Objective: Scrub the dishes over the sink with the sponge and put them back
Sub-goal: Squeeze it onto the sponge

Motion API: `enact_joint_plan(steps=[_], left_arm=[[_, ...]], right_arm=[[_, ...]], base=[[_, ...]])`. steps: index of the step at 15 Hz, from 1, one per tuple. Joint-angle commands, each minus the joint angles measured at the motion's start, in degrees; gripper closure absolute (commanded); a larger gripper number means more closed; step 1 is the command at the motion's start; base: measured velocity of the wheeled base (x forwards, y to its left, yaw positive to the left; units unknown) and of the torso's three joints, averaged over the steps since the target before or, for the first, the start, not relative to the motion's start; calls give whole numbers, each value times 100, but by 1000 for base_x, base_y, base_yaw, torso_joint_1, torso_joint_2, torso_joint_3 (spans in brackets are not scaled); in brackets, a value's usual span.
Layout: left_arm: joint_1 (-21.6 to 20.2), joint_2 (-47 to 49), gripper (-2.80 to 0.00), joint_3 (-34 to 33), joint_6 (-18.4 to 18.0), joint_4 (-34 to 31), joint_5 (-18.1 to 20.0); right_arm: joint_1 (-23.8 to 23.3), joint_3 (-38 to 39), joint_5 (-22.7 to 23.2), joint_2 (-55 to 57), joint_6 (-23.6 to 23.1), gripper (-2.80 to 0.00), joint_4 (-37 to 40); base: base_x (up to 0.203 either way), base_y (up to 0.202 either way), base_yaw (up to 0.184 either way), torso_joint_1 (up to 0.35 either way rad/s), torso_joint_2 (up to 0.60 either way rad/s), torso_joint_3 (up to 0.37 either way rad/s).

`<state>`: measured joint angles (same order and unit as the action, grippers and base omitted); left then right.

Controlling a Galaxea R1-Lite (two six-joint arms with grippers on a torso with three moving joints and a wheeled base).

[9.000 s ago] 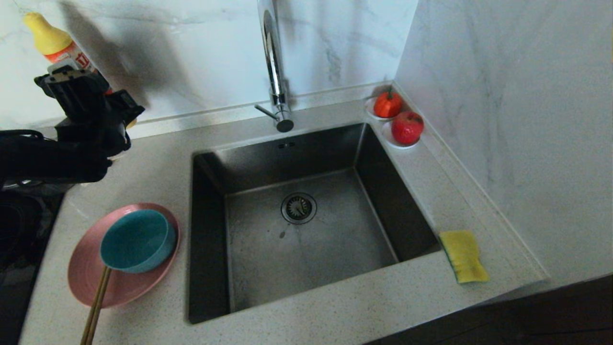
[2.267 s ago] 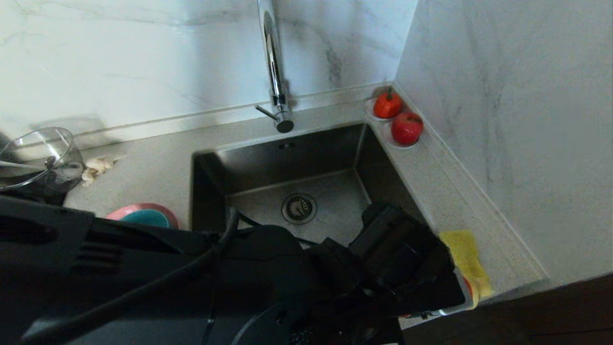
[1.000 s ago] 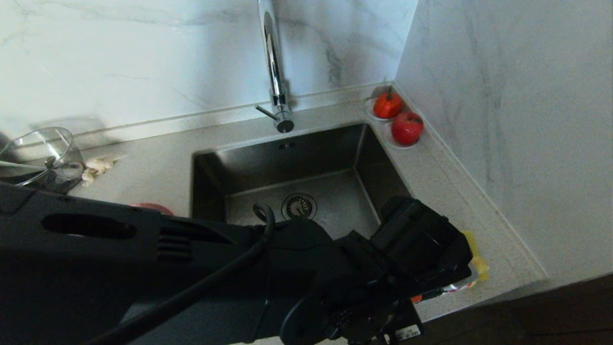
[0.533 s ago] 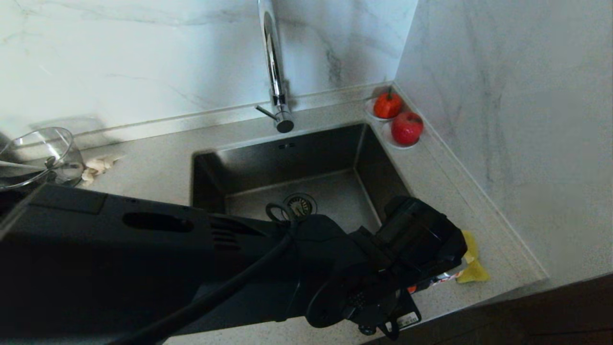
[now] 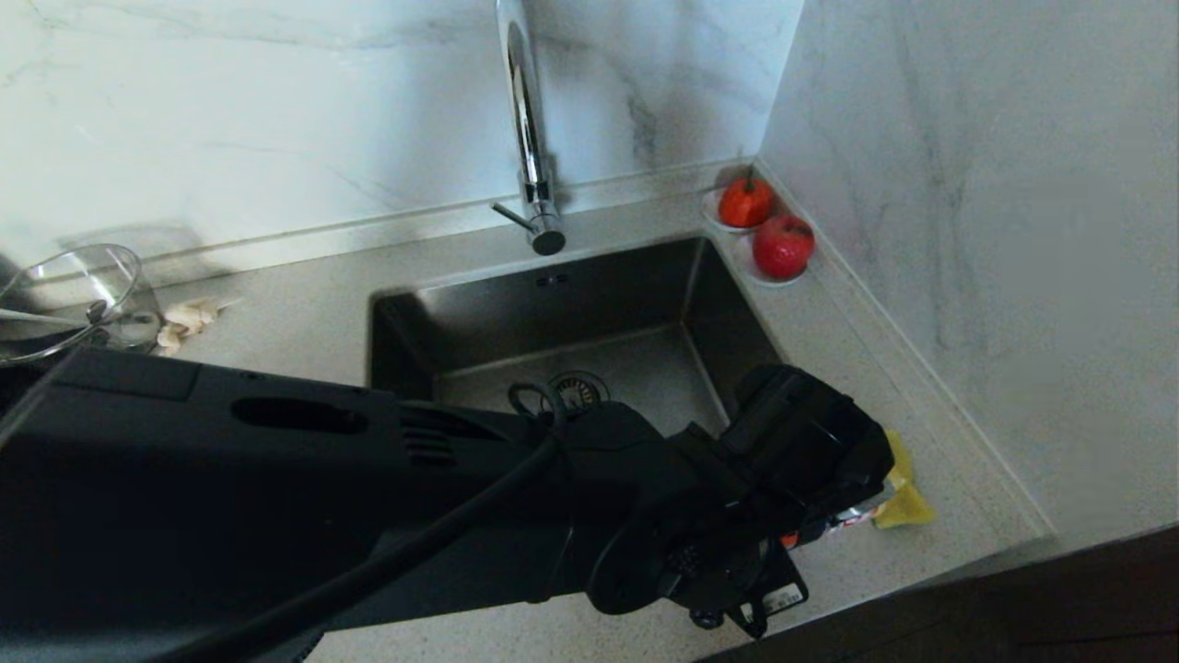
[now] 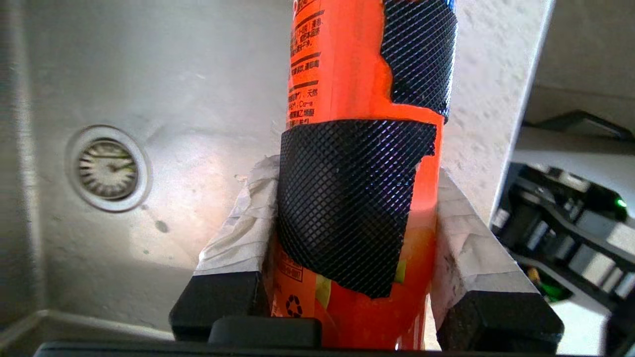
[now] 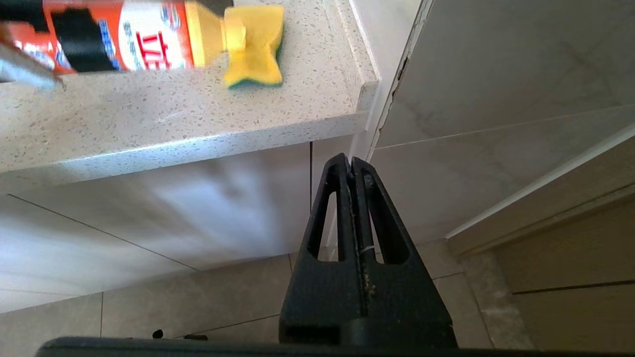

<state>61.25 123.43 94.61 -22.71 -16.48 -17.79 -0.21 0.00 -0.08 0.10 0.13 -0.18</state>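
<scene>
My left gripper (image 6: 354, 171) is shut on an orange detergent bottle (image 6: 342, 89) with black mesh patches. It holds the bottle tipped over the counter right of the sink (image 5: 553, 304). The bottle's yellow cap (image 7: 211, 32) meets the yellow sponge (image 7: 255, 47), which is buckled into a bow shape on the counter (image 5: 898, 502). My left arm (image 5: 414, 516) crosses the whole front of the head view and hides the dishes. My right gripper (image 7: 351, 163) is shut and empty, parked below the counter edge.
The tall chrome tap (image 5: 530, 138) stands behind the basin, and the drain strainer (image 6: 108, 168) lies in the middle. Two red fruit on white saucers (image 5: 764, 226) sit at the back right corner. A clear glass bowl (image 5: 74, 295) and garlic (image 5: 184, 322) are at the far left.
My left arm carried the bottle from the back left across the sink to the sponge. In the last second the hand edged back a little, and the sponge has moved back with the cap.
</scene>
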Motion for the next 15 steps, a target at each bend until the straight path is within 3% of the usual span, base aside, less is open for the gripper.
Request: enact_joint_plan(steps=[1, 10, 15], left_arm=[[2, -30, 0, 170, -13, -13, -139], [10, 0, 0, 303, -55, -475, -331], [9, 14, 0, 407, 261, -401, -305]], right_arm=[[-4, 0, -1, 8, -4, 0, -3], [2, 0, -1, 8, 2, 0, -6], [0, 0, -1, 8, 4, 0, -1]], base=[[0, 0, 0, 0, 0, 0], [0, 0, 0, 0, 0, 0], [0, 0, 0, 0, 0, 0]])
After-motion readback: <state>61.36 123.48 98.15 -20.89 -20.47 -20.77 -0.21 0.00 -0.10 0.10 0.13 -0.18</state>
